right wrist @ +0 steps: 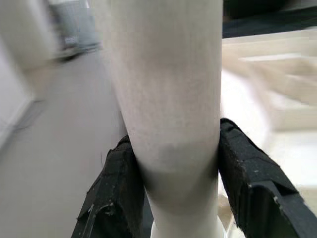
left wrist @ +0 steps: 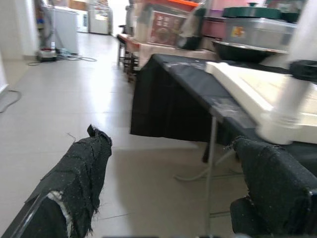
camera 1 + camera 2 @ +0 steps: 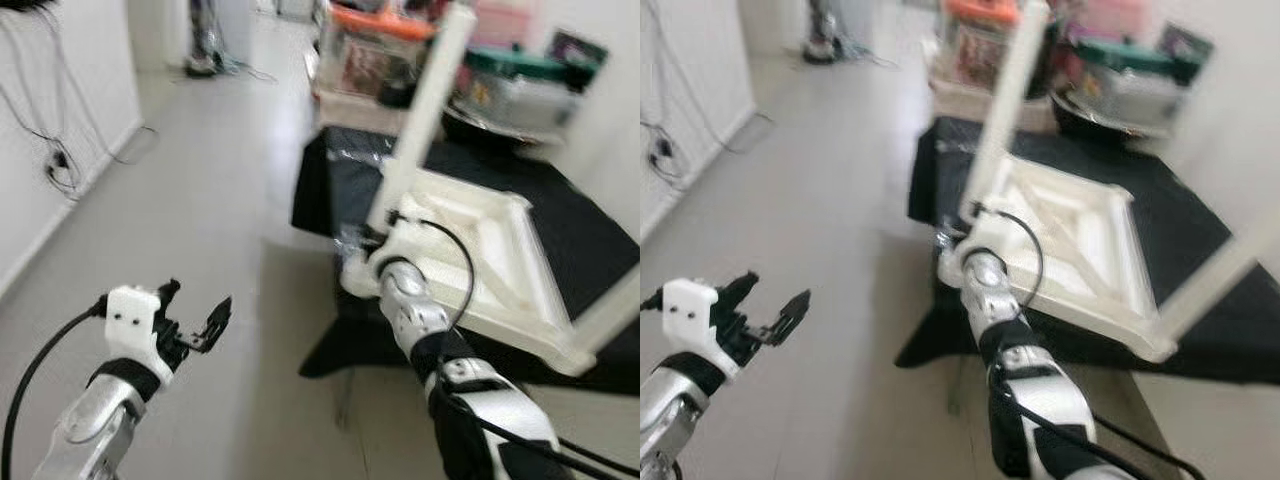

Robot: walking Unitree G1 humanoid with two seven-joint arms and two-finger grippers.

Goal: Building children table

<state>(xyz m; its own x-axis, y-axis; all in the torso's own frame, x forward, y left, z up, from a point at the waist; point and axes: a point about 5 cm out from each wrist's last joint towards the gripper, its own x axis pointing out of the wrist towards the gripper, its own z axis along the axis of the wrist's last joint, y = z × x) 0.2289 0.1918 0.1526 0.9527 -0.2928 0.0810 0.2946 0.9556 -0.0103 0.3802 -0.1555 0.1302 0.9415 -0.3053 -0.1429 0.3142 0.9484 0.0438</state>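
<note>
Our right hand (image 1: 171, 163) is pinching a white table leg (image 1: 166, 84): in the right wrist view the two black fingers (image 1: 250, 178) press on both sides of the round leg, near its lower end. The leg stands up from the near left corner of the white children table (image 3: 500, 265), and it leans a little away from us. The children table lies upside down, with its ribbed underside facing up, on a tabletop covered by a black cloth (image 3: 590, 240). A second white leg (image 3: 615, 310) goes out from the near right corner of the children table, toward the right edge of the picture. A black cable (image 3: 455, 250) makes a loop above the right wrist.

Our left hand (image 3: 195, 320) is well apart from the children table, on its left, over the pale floor (image 3: 200, 200). Its fingers (image 2: 81, 173) are spread and there is nothing between them.

Behind the children table, at the far end of the tabletop, we see a plastic box with an orange lid (image 3: 375, 45) and a grey container with a green lid (image 3: 520, 80). The head views are blurred, so we cannot tell small details there. Far to the left of the children table, some cables (image 3: 55, 165) hang on the white wall.
</note>
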